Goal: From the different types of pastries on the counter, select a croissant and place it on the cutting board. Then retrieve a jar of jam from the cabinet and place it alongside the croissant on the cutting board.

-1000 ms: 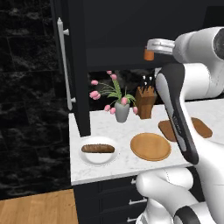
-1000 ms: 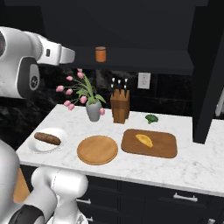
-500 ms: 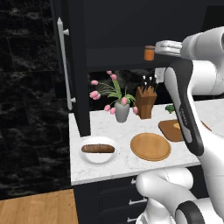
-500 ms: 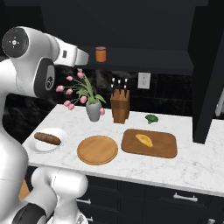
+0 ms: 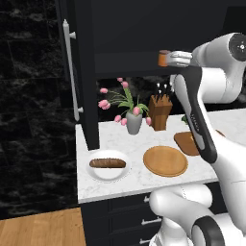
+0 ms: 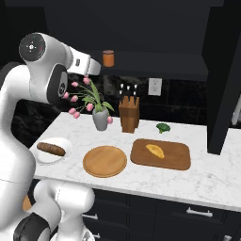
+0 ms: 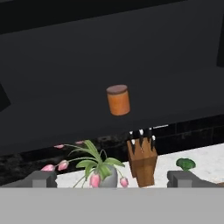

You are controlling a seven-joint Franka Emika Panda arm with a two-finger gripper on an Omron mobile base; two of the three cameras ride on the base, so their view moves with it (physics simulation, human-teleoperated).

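Two-finger gripper (image 7: pixel 112 178) sat wide apart, holding nothing, aimed at the small orange brown-lidded jam jar (image 7: pixel 118 100) on the dark cabinet shelf (image 6: pixel 155 63).

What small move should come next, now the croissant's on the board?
Probably ease the open gripper straight ahead toward the jar of jam on the cabinet shelf. The jar stands centred between the fingertips but apart from them, and the croissant already lies on the cutting board.
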